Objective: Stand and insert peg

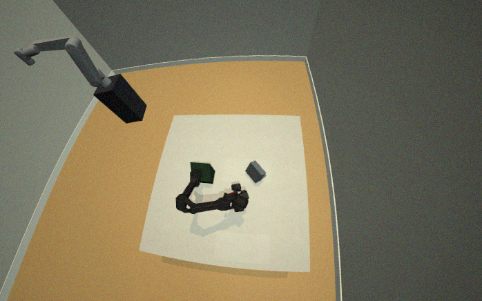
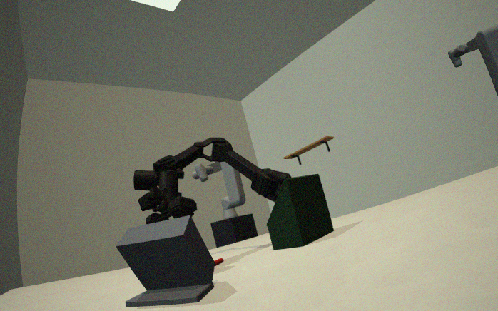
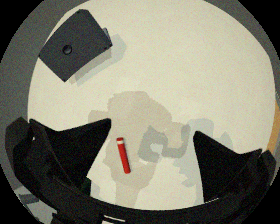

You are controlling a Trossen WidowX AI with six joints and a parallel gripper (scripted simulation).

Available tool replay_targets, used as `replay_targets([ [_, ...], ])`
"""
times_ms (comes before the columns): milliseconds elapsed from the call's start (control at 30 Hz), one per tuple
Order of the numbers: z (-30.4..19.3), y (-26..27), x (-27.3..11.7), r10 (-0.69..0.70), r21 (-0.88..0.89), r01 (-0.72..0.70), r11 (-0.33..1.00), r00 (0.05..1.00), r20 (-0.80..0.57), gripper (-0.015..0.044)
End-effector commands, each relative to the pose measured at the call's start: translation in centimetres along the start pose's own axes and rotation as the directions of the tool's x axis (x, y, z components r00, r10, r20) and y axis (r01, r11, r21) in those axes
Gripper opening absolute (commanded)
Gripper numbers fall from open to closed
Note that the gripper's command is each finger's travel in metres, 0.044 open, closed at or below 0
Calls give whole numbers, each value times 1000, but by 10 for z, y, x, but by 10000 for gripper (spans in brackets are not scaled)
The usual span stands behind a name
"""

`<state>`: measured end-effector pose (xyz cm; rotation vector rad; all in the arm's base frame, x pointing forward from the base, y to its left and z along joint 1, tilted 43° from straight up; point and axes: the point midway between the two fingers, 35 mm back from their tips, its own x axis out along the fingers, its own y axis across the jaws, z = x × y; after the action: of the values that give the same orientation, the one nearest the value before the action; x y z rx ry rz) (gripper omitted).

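The red peg (image 3: 125, 160) (image 2: 219, 262) lies flat on the white table (image 1: 205, 138). Its white band is near the end farther from me in the wrist view. In the top view the arm hides most of it. The dark grey sloped panel (image 3: 86, 45) (image 1: 253, 173) (image 2: 165, 258) stands upper left of the peg in the wrist view, its one round hole (image 3: 67, 49) facing the camera. My gripper (image 3: 153, 129) is wide open and empty, pointing down above the table. The peg lies below it, nearer the left finger in the wrist view. In the exterior view the panel hides the fingertips.
A dark green block (image 1: 207, 173) (image 2: 301, 212) stands at the arm's base. A grey arm (image 1: 82, 59) on a black pedestal (image 1: 121, 99) stands beyond the white table. A wooden shelf (image 2: 309, 147) is on the wall in the exterior view.
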<state>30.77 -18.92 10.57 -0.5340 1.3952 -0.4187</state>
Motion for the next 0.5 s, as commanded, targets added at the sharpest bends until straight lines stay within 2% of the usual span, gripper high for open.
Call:
replay_targets([
  [0, -18, 28, 3, -12, -94, 1, 996, 993, -114, 440],
  [267, -49, 63, -3, -105, -290, 24, 957, 958, -267, 440],
  [467, -51, 65, -4, -117, -308, 27, 951, 954, -277, 440],
])
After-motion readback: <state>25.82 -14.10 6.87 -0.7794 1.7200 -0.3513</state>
